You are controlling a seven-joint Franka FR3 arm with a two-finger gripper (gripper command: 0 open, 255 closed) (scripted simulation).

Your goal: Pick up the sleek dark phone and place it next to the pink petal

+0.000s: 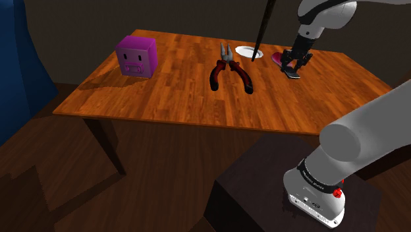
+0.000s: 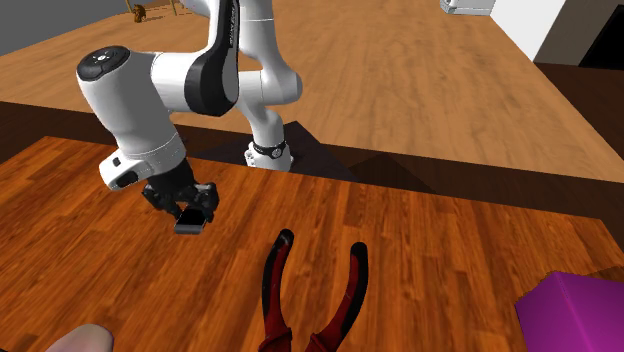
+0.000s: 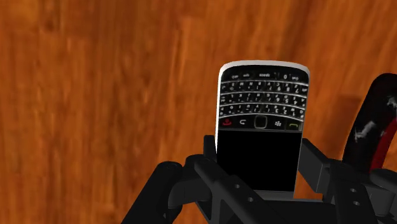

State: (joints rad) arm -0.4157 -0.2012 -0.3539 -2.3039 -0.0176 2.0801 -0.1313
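Dim room, wooden table (image 1: pixel 164 99): near its far edge the gripper (image 1: pixel 293 66) clasps the dark phone (image 3: pixel 261 121) between its fingers, so the pick looks done. What is left, by this judgement, is setting it down beside the pink petal (image 1: pixel 274 58), close by.

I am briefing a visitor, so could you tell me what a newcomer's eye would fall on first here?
First, the black gripper clasping a dark keypad phone above the wooden table. Then red-and-black pliers lying mid-table, and a purple cube with a face at the shoulder view's left.
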